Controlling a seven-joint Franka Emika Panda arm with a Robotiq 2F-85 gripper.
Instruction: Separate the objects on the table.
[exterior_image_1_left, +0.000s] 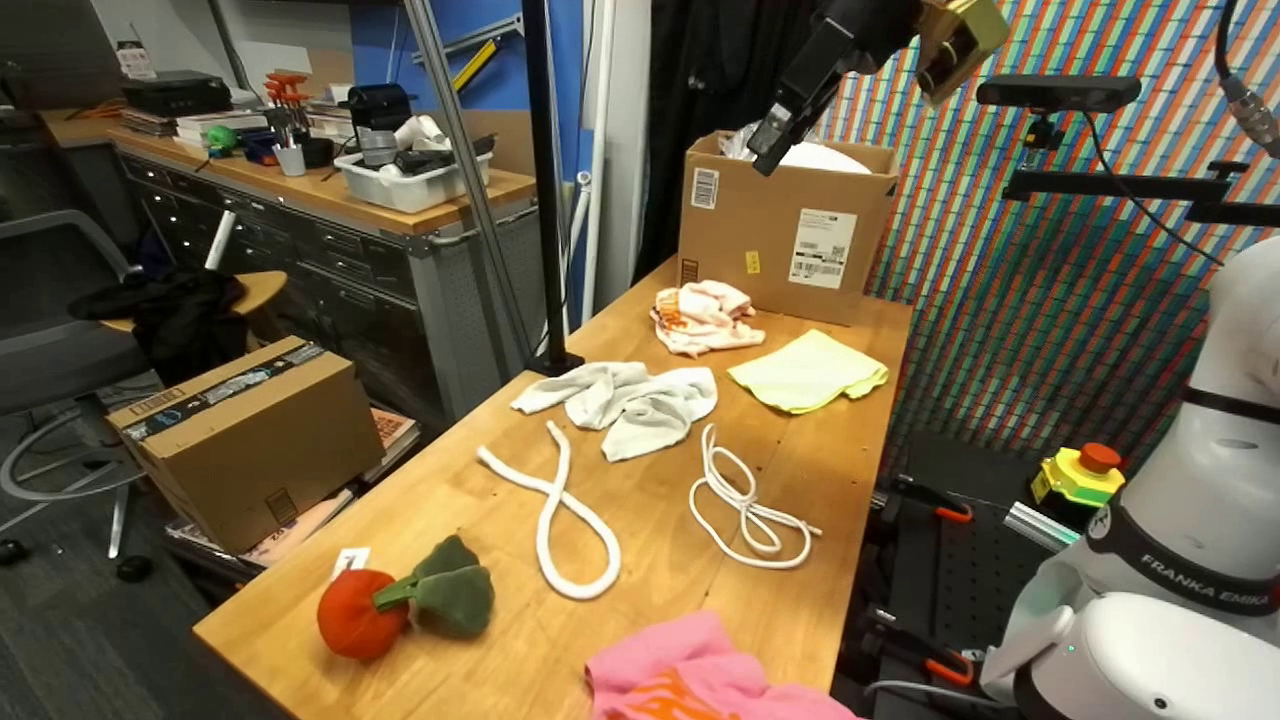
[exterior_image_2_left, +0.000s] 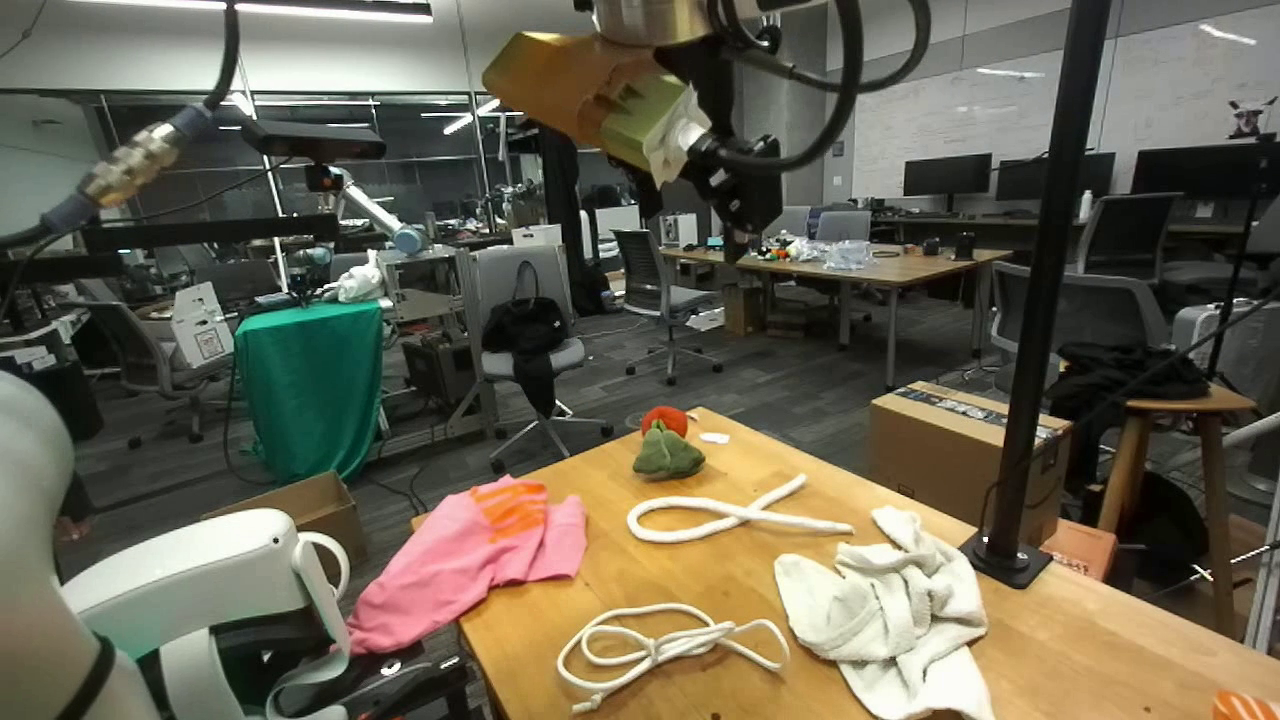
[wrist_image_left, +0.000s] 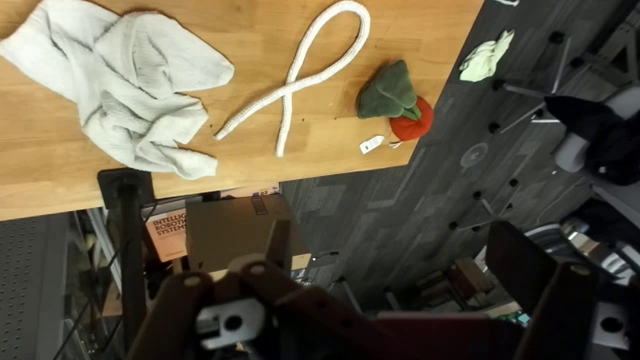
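Observation:
On the wooden table (exterior_image_1_left: 440, 510) a red plush tomato (exterior_image_1_left: 360, 615) lies with a green plush broccoli (exterior_image_1_left: 458, 592) against it at one end. A thick white rope (exterior_image_1_left: 553, 489) forms a crossed loop. A thin white cord (exterior_image_1_left: 748, 509) is knotted. A whitish cloth (exterior_image_1_left: 655, 405), a yellow cloth (exterior_image_1_left: 810, 370) and a pale pink cloth (exterior_image_1_left: 705, 318) lie farther along. A pink cloth (exterior_image_2_left: 490, 550) hangs partly over the edge. My gripper (wrist_image_left: 395, 250) is open and empty, high above the table, near the cardboard box in an exterior view (exterior_image_1_left: 775, 145).
A cardboard box (exterior_image_1_left: 760, 240) stands at the table's end. A black upright post (exterior_image_2_left: 1030, 300) is fixed at the table's edge by the whitish cloth. A small white tag (wrist_image_left: 371, 144) lies by the tomato. Another box (exterior_image_1_left: 250, 440) stands beside the table, lower down.

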